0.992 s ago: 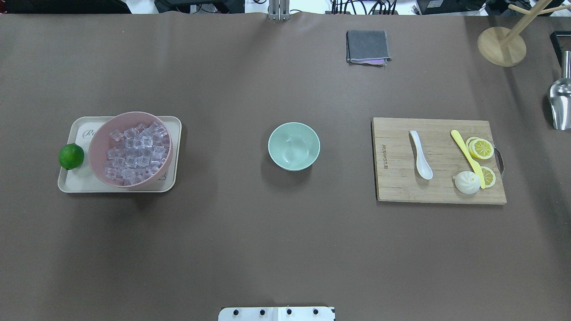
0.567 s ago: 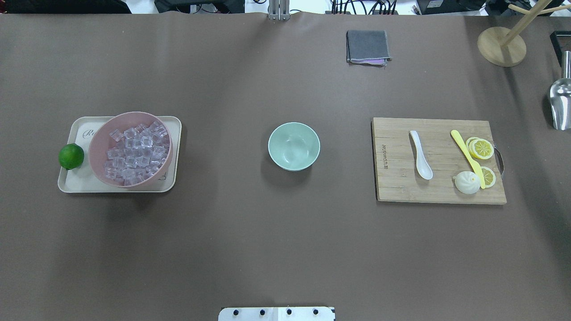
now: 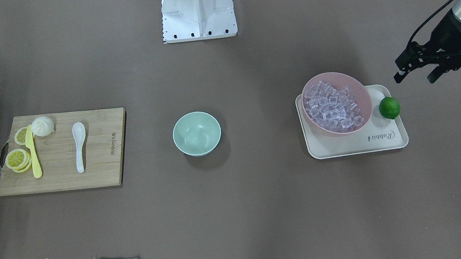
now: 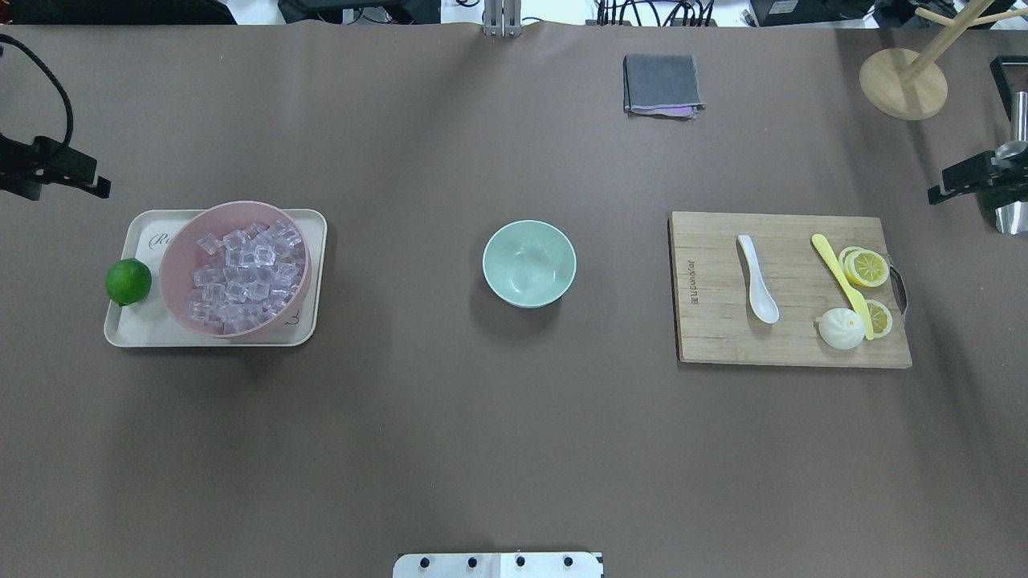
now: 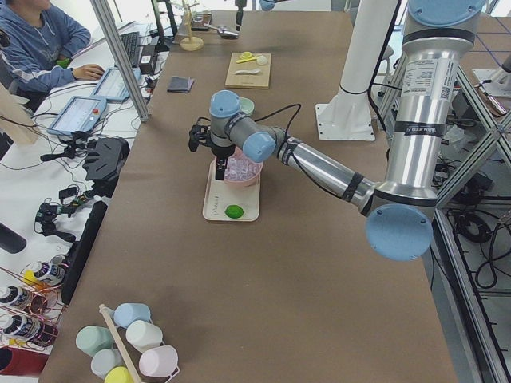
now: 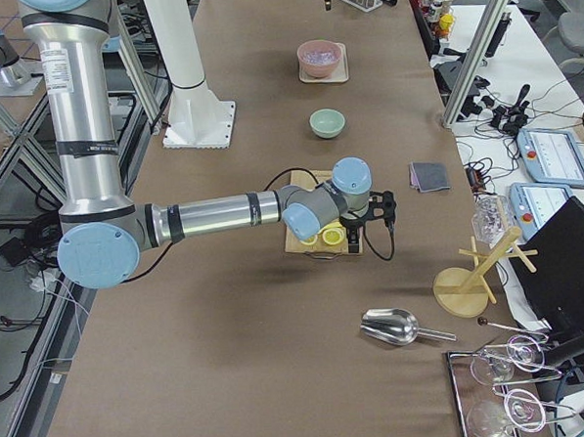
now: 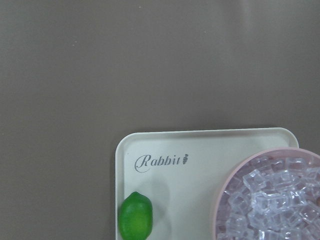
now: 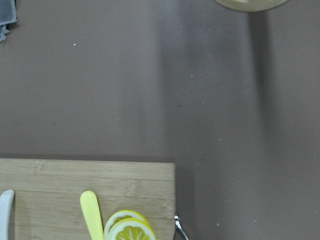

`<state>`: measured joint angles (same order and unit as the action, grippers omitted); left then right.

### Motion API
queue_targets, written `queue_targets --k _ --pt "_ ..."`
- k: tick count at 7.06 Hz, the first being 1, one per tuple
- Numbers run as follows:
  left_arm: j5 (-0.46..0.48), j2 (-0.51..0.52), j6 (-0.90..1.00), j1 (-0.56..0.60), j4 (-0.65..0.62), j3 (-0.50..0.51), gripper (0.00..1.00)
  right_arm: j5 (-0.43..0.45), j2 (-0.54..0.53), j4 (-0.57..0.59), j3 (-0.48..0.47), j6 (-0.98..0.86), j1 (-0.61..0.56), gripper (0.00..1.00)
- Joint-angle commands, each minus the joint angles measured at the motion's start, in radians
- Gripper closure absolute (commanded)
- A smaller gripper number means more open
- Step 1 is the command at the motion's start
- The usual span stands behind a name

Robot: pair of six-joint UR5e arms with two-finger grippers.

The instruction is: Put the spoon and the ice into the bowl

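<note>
The mint-green bowl (image 4: 529,263) sits upright in the middle of the counter (image 4: 514,433), and we see nothing inside it, so neither half of the job is done yet.

The white soup spoon (image 4: 757,278) lies flat on the wooden cutting board (image 4: 715,337), well apart from the bowl on the robot's right, its scoop towards the robot. On the same board, to the right of the spoon, are a yellow plastic knife (image 4: 841,285), some lemon slices (image 4: 867,267) and a small white bun (image 4: 841,329).

The ice cubes (image 4: 241,277) are heaped in the larger pink bowl (image 4: 178,265). It stands on a cream tray (image 4: 136,321) on the robot's left, with a lime (image 4: 128,281) just beside it on the tray.

The left end effector (image 3: 414,79) hangs above the counter near the tray's far outer corner, touching nothing. Its fingers are spread and empty. The right end effector (image 4: 964,186) shows only partly at the counter's right edge, beyond the board, and we cannot tell whether it is spread or closed. Nothing appears to be in it.

We judge the task to be at its very start. Both arms look to be just coming in towards their sides, and the spoon and the ice each have yet to be picked up, carried and set into the mint-green bowl.
</note>
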<state>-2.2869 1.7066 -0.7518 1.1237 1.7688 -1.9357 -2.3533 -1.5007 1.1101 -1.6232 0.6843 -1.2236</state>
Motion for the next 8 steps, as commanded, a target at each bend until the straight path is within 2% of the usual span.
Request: queue_targets --k 1,2,4,8 --pt "0.035 0.077 -0.119 -0.080 -0.003 0.006 0.03 0.078 0.055 -0.012 -0.047 0.203 0.154 0.08" --pt "0.068 0.094 -0.126 -0.123 -0.005 0.015 0.03 0.144 0.072 -0.012 -0.079 0.292 0.235 0.09" --pt "0.096 0.128 -0.127 -0.143 -0.003 0.041 0.03 0.250 0.114 -0.010 -0.063 0.330 0.349 0.12" --pt "0.098 0.127 -0.127 -0.144 -0.003 0.040 0.03 0.322 0.119 -0.010 -0.040 0.330 0.423 0.30"
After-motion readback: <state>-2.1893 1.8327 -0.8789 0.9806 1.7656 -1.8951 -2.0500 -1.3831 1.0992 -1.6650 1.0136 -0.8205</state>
